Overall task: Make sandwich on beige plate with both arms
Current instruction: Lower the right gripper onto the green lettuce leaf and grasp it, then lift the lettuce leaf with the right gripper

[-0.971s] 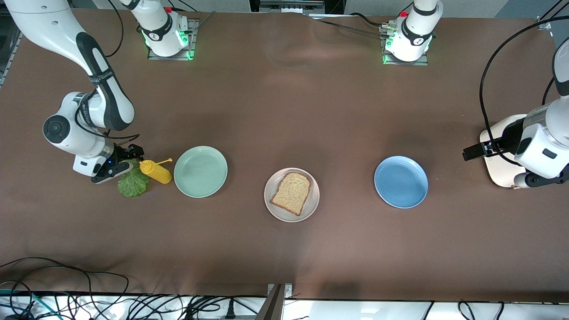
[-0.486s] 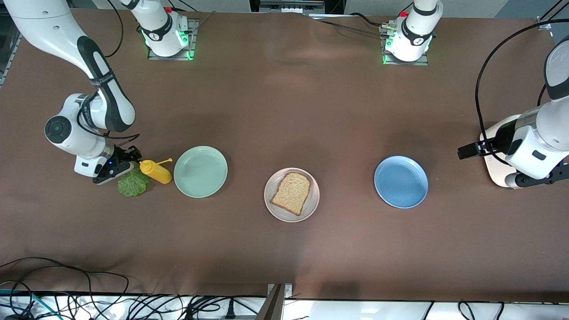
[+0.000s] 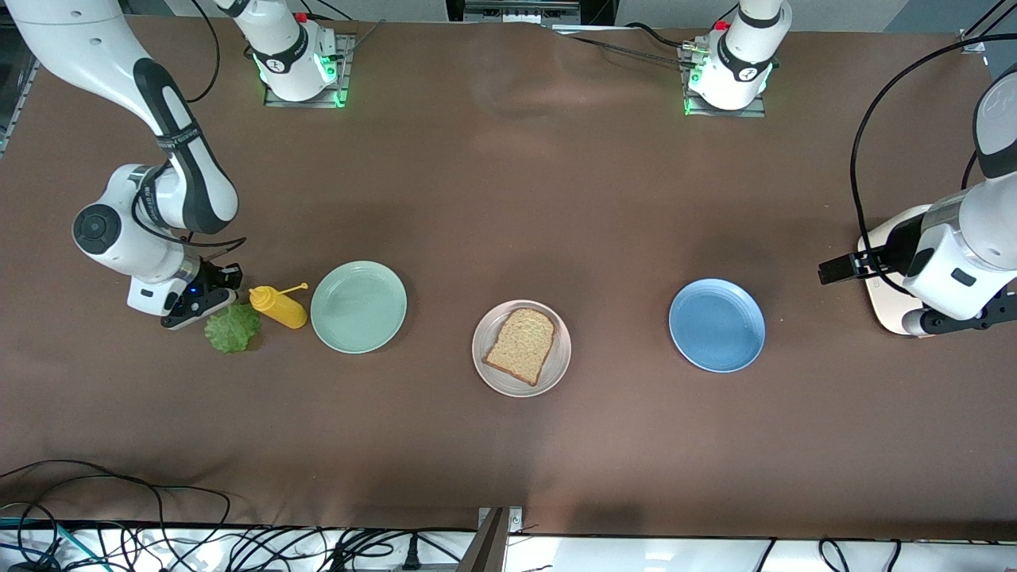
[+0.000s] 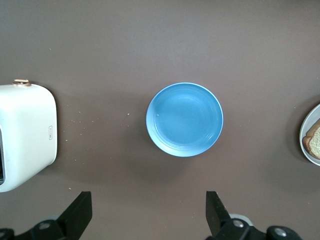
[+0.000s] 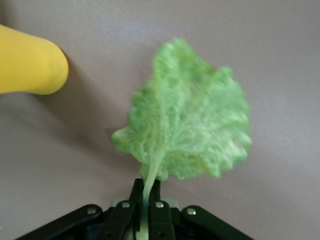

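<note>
A ruffled green lettuce leaf (image 3: pixel 233 328) (image 5: pixel 190 130) lies low by the table at the right arm's end. My right gripper (image 3: pixel 216 295) (image 5: pixel 145 187) is shut on its pale stem. Whether the leaf still touches the cloth I cannot tell. The beige plate (image 3: pixel 558 367) (image 4: pixel 306 145) stands mid-table with one brown bread slice (image 3: pixel 521 345) (image 4: pixel 315 142) on it. My left gripper (image 3: pixel 842 268) (image 4: pixel 148 200) hangs open and empty over bare cloth between the blue plate and the toaster.
A yellow squeeze bottle (image 3: pixel 278 307) (image 5: pixel 30 67) lies right beside the lettuce, then a mint-green plate (image 3: pixel 358 307). A blue plate (image 3: pixel 717 325) (image 4: pixel 184 119) and a white toaster (image 3: pixel 882 298) (image 4: pixel 25 135) sit toward the left arm's end. Cables run along the front edge.
The right gripper has closed on the lettuce stem, and the leaf has bunched up and shifted slightly toward it. The left arm moved a little at first, then held still.
</note>
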{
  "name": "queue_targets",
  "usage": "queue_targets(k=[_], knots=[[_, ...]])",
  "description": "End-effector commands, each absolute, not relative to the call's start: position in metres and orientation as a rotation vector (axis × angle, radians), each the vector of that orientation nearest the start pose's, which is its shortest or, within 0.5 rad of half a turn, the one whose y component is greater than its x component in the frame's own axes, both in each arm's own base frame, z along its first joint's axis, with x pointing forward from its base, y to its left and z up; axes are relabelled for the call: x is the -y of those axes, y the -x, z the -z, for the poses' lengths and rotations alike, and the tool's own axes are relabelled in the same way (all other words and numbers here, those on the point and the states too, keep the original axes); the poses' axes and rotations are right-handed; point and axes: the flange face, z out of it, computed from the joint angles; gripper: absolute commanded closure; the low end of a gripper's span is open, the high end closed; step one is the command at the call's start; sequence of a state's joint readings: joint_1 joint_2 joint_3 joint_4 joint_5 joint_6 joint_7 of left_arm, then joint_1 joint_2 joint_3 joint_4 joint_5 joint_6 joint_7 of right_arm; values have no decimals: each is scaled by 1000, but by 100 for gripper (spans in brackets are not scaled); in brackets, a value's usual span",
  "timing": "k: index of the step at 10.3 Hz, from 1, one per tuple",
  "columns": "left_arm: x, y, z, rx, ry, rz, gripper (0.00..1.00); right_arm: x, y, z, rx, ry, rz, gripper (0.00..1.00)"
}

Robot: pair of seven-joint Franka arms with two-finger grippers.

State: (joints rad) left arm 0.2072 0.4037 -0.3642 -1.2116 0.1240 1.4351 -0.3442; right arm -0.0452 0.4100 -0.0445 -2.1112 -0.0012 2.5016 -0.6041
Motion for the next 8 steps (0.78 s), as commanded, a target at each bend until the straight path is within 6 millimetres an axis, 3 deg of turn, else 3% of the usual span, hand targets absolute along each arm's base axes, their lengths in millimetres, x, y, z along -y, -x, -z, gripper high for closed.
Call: queue_targets(k=[1,4,6,8], knots=[[32,-643,-555,298,3061,-225,0,51,-567,-285,799,3036,-34,100],[28,-642,-556,311,3056,-233,0,47,-548,-368,784,3029,-37,100],[27,-643,-555,311,3054,-235,0,25,-541,-410,734,3033,2,100],[25,-643,-554,313,3051,-236,0,-7,-547,-440,683,2978,21,100]])
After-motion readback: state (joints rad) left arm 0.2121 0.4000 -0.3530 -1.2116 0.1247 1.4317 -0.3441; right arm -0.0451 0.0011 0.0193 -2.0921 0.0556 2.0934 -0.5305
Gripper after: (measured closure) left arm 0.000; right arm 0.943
